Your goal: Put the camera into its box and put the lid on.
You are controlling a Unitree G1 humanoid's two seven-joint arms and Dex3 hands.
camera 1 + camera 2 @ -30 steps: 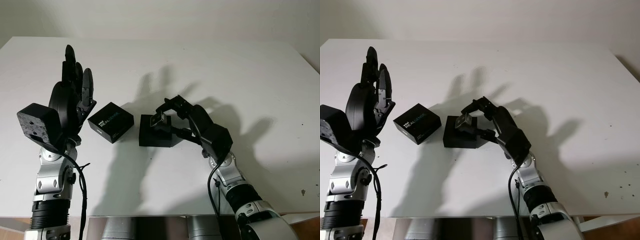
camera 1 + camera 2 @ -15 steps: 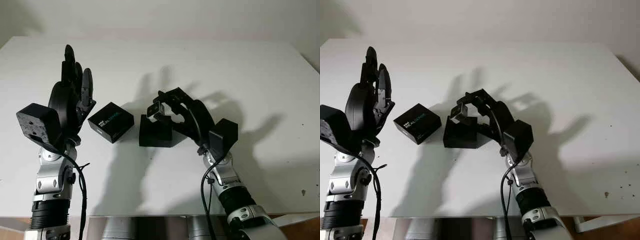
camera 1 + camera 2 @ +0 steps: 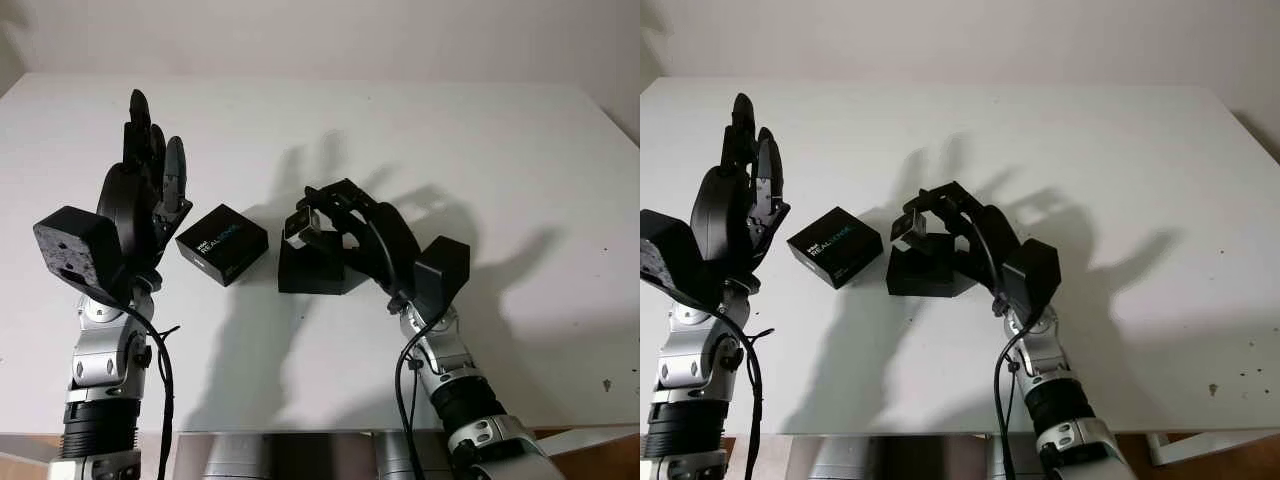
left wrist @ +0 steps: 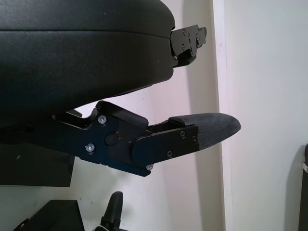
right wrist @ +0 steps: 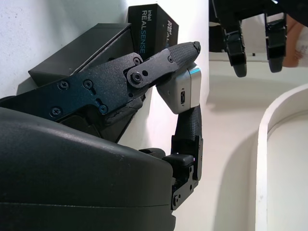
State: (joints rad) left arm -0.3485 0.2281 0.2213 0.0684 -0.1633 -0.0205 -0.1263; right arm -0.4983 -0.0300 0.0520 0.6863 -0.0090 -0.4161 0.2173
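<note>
Left eye view: we list items from left to right.
Left hand (image 3: 140, 185): we see it raised above the table's left side, palm upright, fingers extended and holding nothing; it touches no object.
Lid (image 3: 222, 244): we find a black piece printed with white lettering lying flat on the table (image 3: 500, 140), just right of the left hand and just left of the box, apart from both.
Box (image 3: 310, 270): we see a black open box resting on the table near its centre, directly below the camera.
Camera (image 3: 300, 227): we see a small silver and black unit held above the box's left part, clear of the table; whether it touches the box rim we cannot tell.
Right hand (image 3: 335, 222): we see its fingers clamped on the camera, the arm entering from the bottom right and reaching over the box.
Right wrist view: we confirm one finger (image 5: 163, 60) pressed on the camera (image 5: 185, 91) from one side and another from the opposite side.
</note>
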